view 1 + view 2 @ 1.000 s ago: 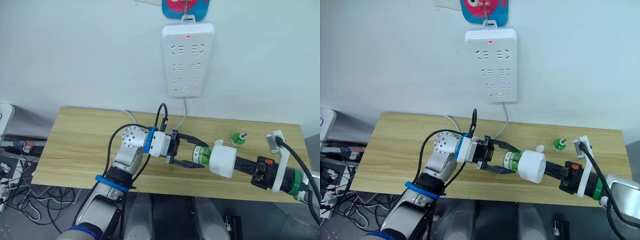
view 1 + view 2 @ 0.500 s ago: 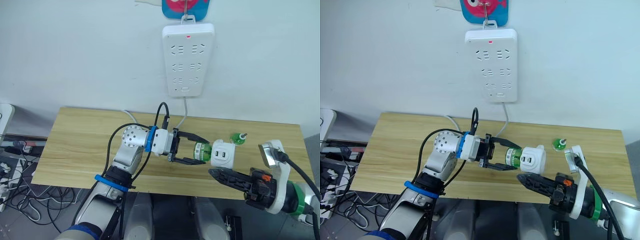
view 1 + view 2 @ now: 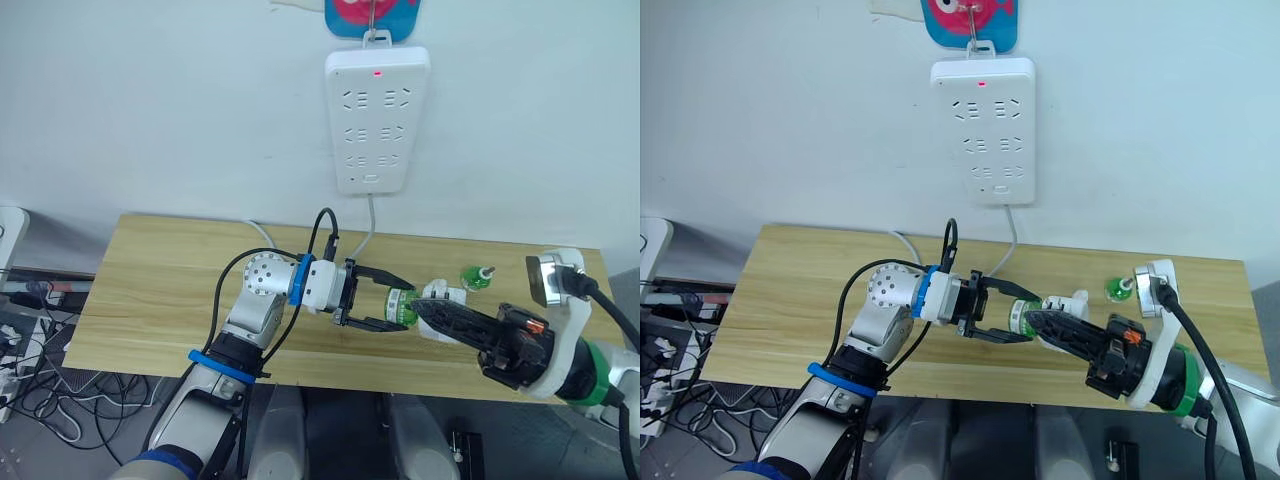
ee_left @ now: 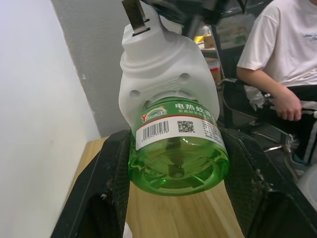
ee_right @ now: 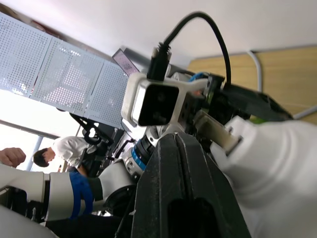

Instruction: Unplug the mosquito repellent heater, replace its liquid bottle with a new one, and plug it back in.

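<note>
Gripping a green liquid bottle (image 4: 178, 153) by its base, the left gripper (image 3: 385, 302) holds it level above the wooden table (image 3: 160, 290), one black finger (image 4: 111, 193) pressed on each side. The mosquito repellent heater (image 4: 166, 64) sits on the bottle's neck, its metal plug prong pointing up in the left wrist view. The right gripper (image 3: 440, 315) has its fingers pressed together, and its tip is above the white heater body, clear of it. A second small green bottle (image 3: 477, 276) stands upright on the table beyond the heater. A white power strip (image 3: 377, 118) hangs on the wall above, red light lit, sockets unoccupied. A seated person (image 4: 280, 64) shows in the left wrist view.
</note>
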Tool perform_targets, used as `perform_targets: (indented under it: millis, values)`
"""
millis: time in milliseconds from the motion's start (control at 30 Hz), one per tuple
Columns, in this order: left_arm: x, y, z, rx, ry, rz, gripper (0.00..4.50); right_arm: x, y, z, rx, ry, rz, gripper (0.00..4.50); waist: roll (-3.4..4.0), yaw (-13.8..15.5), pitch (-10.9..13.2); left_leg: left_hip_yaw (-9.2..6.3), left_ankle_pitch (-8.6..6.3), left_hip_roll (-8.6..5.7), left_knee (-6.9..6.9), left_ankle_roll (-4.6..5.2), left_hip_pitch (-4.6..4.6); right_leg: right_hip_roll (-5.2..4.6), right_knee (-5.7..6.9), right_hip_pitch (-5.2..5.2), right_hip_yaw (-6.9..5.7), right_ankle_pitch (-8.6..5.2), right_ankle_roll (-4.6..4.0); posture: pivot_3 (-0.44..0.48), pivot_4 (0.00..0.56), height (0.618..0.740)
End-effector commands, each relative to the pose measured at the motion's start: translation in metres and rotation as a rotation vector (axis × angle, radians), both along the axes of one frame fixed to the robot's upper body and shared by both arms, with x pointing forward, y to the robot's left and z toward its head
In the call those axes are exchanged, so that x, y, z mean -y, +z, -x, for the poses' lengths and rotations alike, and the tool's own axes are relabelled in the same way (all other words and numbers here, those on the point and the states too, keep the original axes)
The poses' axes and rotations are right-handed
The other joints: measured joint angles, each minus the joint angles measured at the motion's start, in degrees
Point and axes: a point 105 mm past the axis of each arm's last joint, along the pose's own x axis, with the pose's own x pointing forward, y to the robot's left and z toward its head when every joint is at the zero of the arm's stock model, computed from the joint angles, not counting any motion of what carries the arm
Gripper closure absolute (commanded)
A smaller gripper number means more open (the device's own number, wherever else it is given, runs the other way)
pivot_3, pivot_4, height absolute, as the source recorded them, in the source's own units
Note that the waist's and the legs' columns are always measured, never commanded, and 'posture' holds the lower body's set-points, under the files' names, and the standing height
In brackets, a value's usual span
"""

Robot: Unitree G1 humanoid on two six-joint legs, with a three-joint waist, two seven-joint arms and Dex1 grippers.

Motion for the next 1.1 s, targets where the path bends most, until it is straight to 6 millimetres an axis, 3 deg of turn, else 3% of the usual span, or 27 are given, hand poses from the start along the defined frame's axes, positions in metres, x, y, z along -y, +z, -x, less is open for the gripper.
perform_targets:
  millis: [33, 200, 300, 367, 467, 667, 867, 1100]
  values:
    - [0.003, 0.003, 0.006, 0.033, -0.032, 0.013, 2.24, 0.003, 0.005, 0.010, 0.019, 0.065, 0.023, 4.48, 0.00, 0.03, 0.00, 0.00, 0.00, 0.00, 0.00, 0.00, -0.01, 0.00, 0.00, 0.00, 0.00, 0.00, 0.00, 0.060, 0.399, 0.740]
    - [0.001, 0.003, 0.003, 0.013, -0.013, 0.015, 2.24, 0.023, 0.002, 0.023, -0.007, 0.156, 0.184, 4.48, 0.00, 0.10, 0.00, 0.01, 0.00, 0.00, 0.00, 0.01, 0.01, 0.00, 0.00, 0.02, 0.00, 0.00, 0.00, 0.058, 0.399, 0.740]
    - [0.001, 0.004, 0.000, -0.017, 0.004, 0.018, 2.24, 0.036, 0.009, 0.029, 0.001, 0.184, 0.259, 3.86, -0.01, 0.14, 0.00, 0.01, -0.06, 0.00, 0.00, 0.11, 0.01, 0.00, -0.01, 0.03, 0.00, 0.00, 0.00, 0.058, 0.399, 0.740]
    - [0.000, 0.004, -0.001, -0.021, 0.004, 0.017, 2.24, 0.040, 0.014, 0.026, 0.031, 0.158, 0.306, 3.29, -0.01, 0.11, 0.00, 0.01, -0.06, 0.00, -0.01, 0.12, 0.02, 0.00, 0.00, 0.03, 0.00, 0.00, 0.00, 0.054, 0.402, 0.740]
    - [0.000, 0.005, -0.001, -0.032, 0.001, 0.024, 2.24, 0.052, 0.004, 0.028, 0.121, 0.153, 0.497, 2.16, -0.01, 0.09, 0.00, 0.01, -0.06, 0.00, -0.01, 0.12, 0.02, 0.01, -0.01, 0.02, 0.01, 0.00, 0.00, 0.054, 0.402, 0.740]
    - [0.000, 0.006, 0.002, -0.035, -0.012, 0.034, 2.24, 0.075, -0.003, 0.022, 0.175, 0.080, 0.571, 0.03, -0.01, 0.09, 0.00, 0.03, -0.06, -0.01, -0.01, 0.11, 0.02, 0.00, -0.05, 0.02, 0.01, 0.00, 0.01, 0.038, 0.402, 0.740]
    - [0.000, 0.008, 0.003, -0.039, -0.019, 0.047, 2.24, 0.070, 0.003, 0.016, 0.236, 0.070, 0.517, 0.03, -0.02, -0.01, 0.00, 0.04, -0.06, -0.01, -0.02, 0.11, 0.03, 0.01, -0.03, 0.02, 0.01, 0.00, 0.01, 0.038, 0.400, 0.740]
    - [-0.001, 0.014, 0.007, -0.057, -0.036, 0.078, 2.24, 0.048, -0.001, 0.015, 0.238, 0.088, 0.444, 0.03, -0.02, -0.01, 0.00, 0.04, -0.06, -0.01, -0.01, 0.12, 0.01, 0.00, 0.00, 0.02, 0.01, 0.00, 0.00, 0.046, 0.391, 0.740]
